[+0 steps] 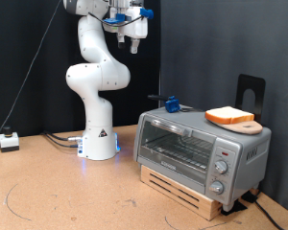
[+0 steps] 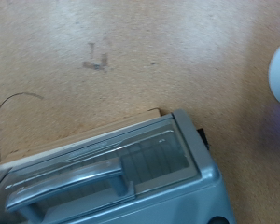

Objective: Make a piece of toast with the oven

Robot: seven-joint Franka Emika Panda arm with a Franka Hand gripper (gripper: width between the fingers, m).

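Observation:
The silver-grey toaster oven (image 1: 197,149) stands on a light wooden slat base at the exterior view's right, its glass door closed and its knobs (image 1: 219,171) down the right side. The piece of toast (image 1: 229,116), with a pale face and orange-tan crust, lies on a round light-wood board (image 1: 248,126) on top of the oven. My gripper (image 1: 134,40) hangs high above the table near the exterior view's top, up and to the left of the oven, holding nothing. The wrist view looks down on the oven (image 2: 131,177) and its bar handle (image 2: 61,184); the fingers do not show there.
A small blue object (image 1: 170,103) sits on the oven's top at its back left. A black stand (image 1: 250,91) rises behind the oven. The white robot base (image 1: 99,144) stands left of the oven, and a small white box (image 1: 8,142) with cables lies at far left.

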